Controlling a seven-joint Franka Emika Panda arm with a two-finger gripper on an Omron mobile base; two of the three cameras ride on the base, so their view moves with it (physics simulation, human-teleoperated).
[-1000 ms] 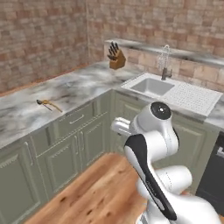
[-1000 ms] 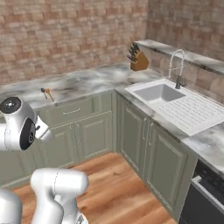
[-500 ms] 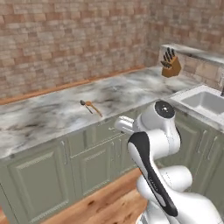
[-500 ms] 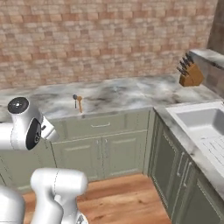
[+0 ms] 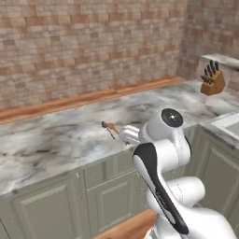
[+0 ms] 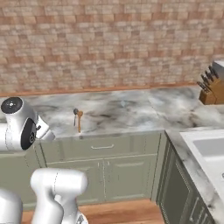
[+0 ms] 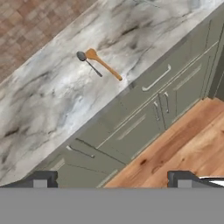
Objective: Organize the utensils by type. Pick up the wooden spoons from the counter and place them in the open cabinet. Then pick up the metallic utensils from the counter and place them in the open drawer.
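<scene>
**One wooden spoon and one metal spoon on the bench, tool wide open and empty**

Two utensils lie on the marble bench [image 7: 52,92]: one orange-brown wooden spoon [image 7: 103,64] and one slim grey metal spoon [image 7: 89,64]. They rest side by side near the front edge, bowls close together and handles running roughly parallel. In the hand view the metal spoon sits just at 9 o'clock of the wooden one, and both point their handles toward 4 o'clock. In the right base view the wooden spoon [image 6: 79,120] lies just right of the metal spoon [image 6: 75,115].

One knife block [image 5: 212,80] stands on the bench far toward 3 o'clock, well apart from the spoons.

The tool [image 7: 109,178] has its fingertips [image 7: 41,178] spread as wide as they go, with nothing between them and nothing touched. It hangs over the wooden floor [image 7: 175,144] in front of the sage-green base units [image 7: 144,105], clear of the bench.
</scene>
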